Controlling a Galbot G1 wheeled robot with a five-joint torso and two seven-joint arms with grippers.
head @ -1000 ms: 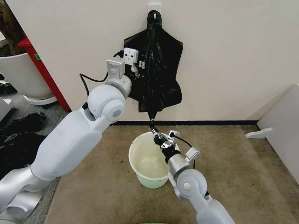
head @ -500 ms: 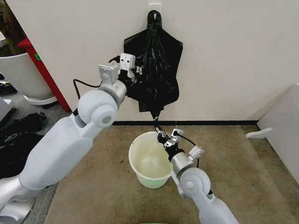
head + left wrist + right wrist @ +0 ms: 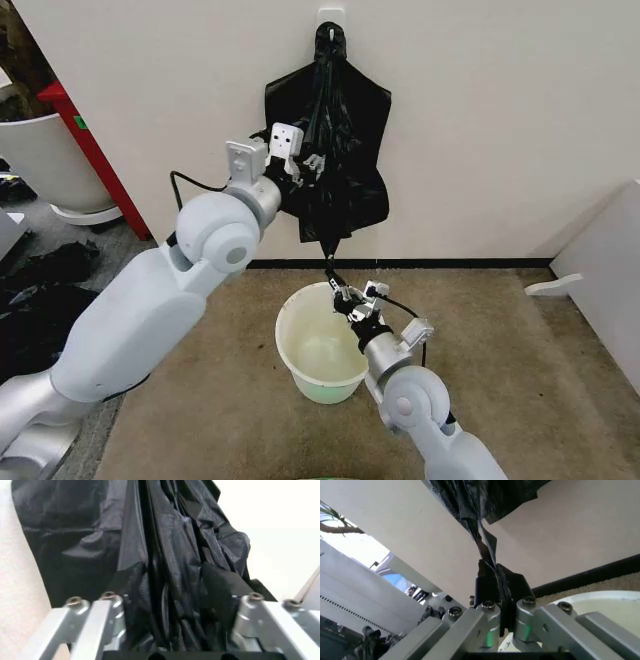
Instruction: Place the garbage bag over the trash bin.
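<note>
A black sheaf of bags (image 3: 330,150) is seen hanging from a hook (image 3: 330,30) on the white wall. The left hand (image 3: 312,165) is raised against the middle of that sheaf. In the left wrist view, its 2 fingers (image 3: 92,620) are spread wide, and the bunched black plastic (image 3: 175,573) sits in the gap between them.

The right hand (image 3: 343,296) is held low, just above the far rim of the trash bin (image 3: 318,350). Its fingers (image 3: 487,620) are pressed together on a thin twisted strip, the garbage bag (image 3: 485,543), which is stretched from the bottom of the hanging sheaf down into the pinch. In the head view the same strip (image 3: 326,262) is seen running from the sheaf's lower tip to that hand.

The cream-white bin is standing upright on the brown carpet (image 3: 520,380), close to the wall and directly below the sheaf, with its mouth uncovered.
</note>
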